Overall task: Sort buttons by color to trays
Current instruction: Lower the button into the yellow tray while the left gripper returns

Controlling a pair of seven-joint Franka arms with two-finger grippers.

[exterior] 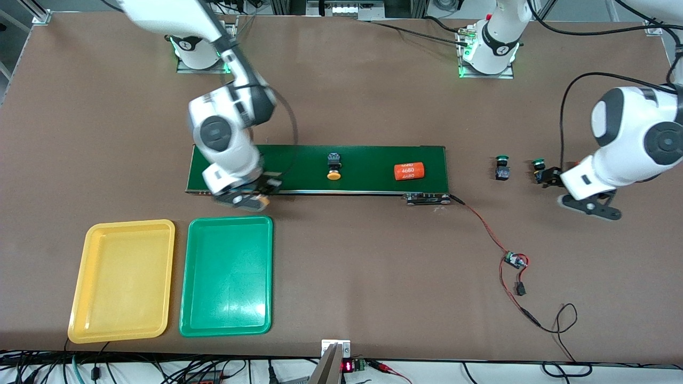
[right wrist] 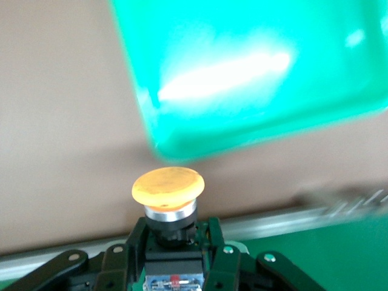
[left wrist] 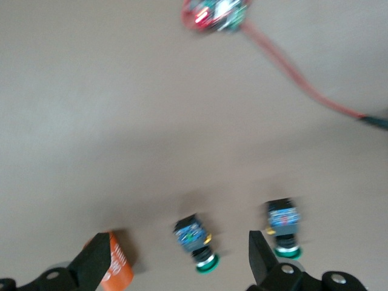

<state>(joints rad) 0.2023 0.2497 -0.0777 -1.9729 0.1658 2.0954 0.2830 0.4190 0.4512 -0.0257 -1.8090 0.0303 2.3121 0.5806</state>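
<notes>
My right gripper [exterior: 249, 199] is shut on a yellow-capped button [right wrist: 168, 187] and hangs over the table between the conveyor's edge and the green tray [exterior: 227, 277]. The yellow tray [exterior: 122, 282] lies beside the green one. A second yellow-capped button [exterior: 333, 167] lies on the belt. Two green-capped buttons [exterior: 501, 167] [exterior: 539, 165] stand on the table off the belt's end, toward the left arm. My left gripper [exterior: 547, 177] is open beside them. In the left wrist view one green button [left wrist: 195, 242] shows between its fingers and the other [left wrist: 283, 227] just outside them.
The dark-green conveyor belt [exterior: 368, 160] carries an orange cylinder [exterior: 409, 171] with white numbers. Another orange cylinder [left wrist: 118, 267] lies by a left finger. A red and black cable [exterior: 488, 229] runs from the belt to a small circuit board [exterior: 515, 260].
</notes>
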